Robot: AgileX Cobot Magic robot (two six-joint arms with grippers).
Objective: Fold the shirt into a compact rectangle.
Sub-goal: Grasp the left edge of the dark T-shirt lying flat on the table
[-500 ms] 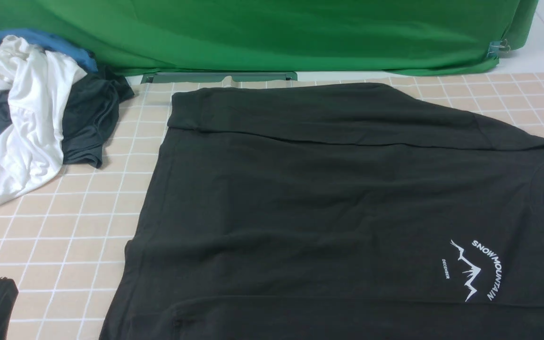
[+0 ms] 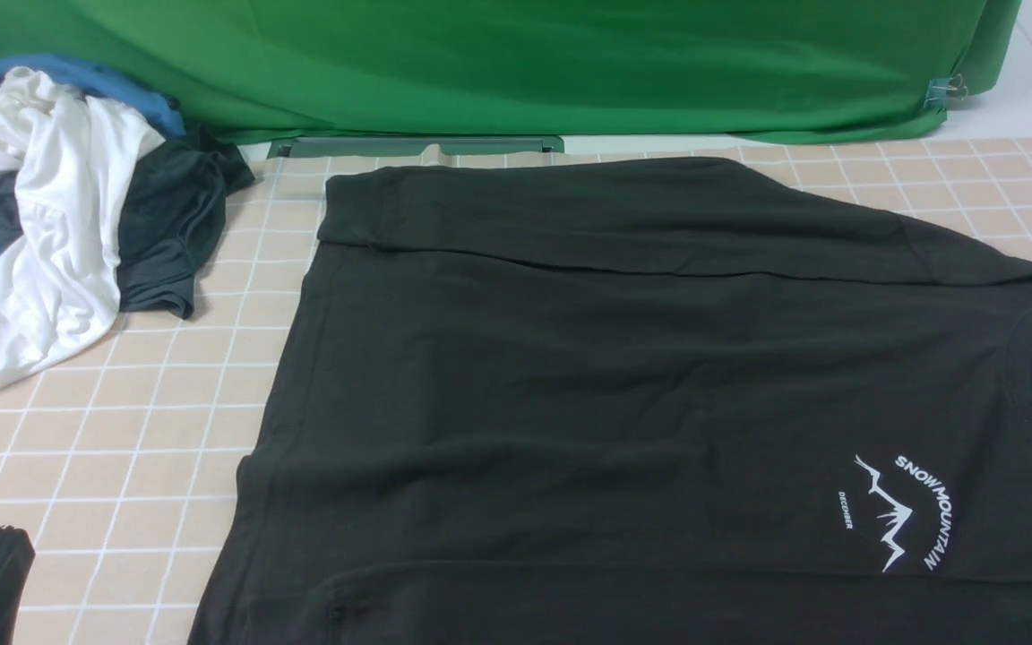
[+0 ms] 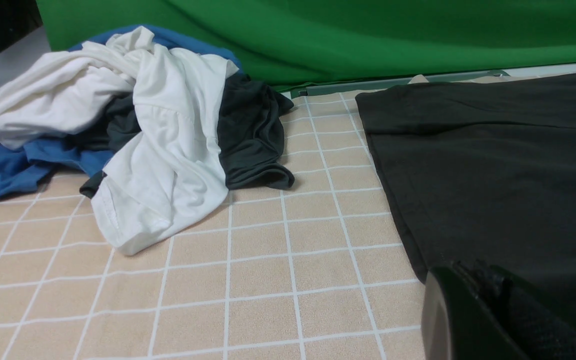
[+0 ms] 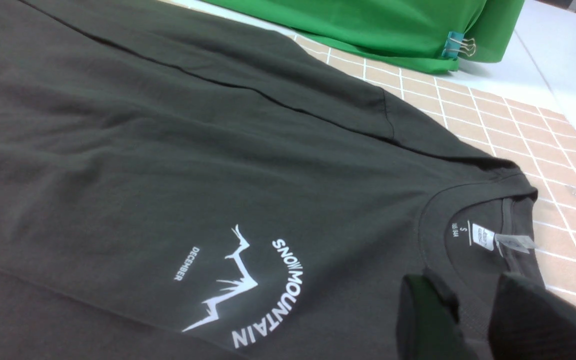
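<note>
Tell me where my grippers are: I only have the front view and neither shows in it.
Observer: The right gripper is over the shirt, just short of its collar.
Operator: Open or shut?
Observer: Open. The shirt fabric lies flat below its fingers, not pinched.
Operator: And the left one?
Observer: The left gripper is shut, raised, left of the shirt's hem edge, beside bare checked tablecloth. It holds no cloth.
</note>
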